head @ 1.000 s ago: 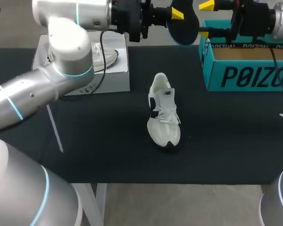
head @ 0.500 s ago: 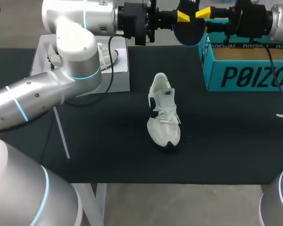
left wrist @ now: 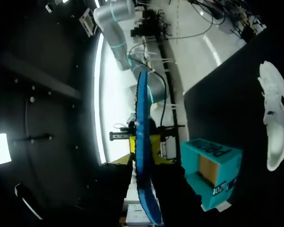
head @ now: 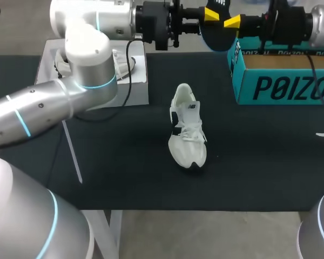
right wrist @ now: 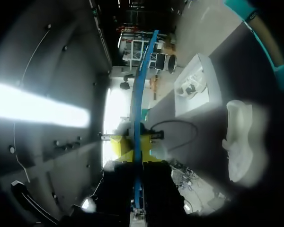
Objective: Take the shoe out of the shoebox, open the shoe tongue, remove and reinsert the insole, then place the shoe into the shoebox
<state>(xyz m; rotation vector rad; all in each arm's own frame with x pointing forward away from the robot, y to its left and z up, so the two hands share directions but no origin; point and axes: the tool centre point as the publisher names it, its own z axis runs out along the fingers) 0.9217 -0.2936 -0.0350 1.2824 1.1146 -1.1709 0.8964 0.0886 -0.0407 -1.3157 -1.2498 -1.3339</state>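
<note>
Insole [head: 218,35], dark blue, is up in the air at the table's [head: 124,167] far edge, just left of the shoebox [head: 283,81] and not touching it. Left gripper [head: 211,14] comes at it from the left, right gripper [head: 231,22] from the right. Both are clamped on the insole.

Head view: only one yellow tip of each gripper shows, each pressed against the insole, which faces the camera broadside. Shoe [head: 187,127] stands alone mid-table, white, upright on its sole, toe toward the near edge, well apart from both grippers. The teal shoebox is open at far right. White box [head: 137,89] sits at far left with a second shoe [head: 120,60] in it, partly hidden by the left arm.

Left wrist view: the insole shows edge-on as a thin blue strip running between this gripper's dark fingers. The other gripper's yellow tips show just past it, one on each side of the strip. Shoe and shoebox show off to one side, and the box's brown inside has nothing visible in it. The white box is not in this view.

Right wrist view: again a thin blue strip between dark fingers, with yellow from the left gripper behind it. The white box and the shoe both show here, the shoe blurred. Only a teal rim of the shoebox shows.
</note>
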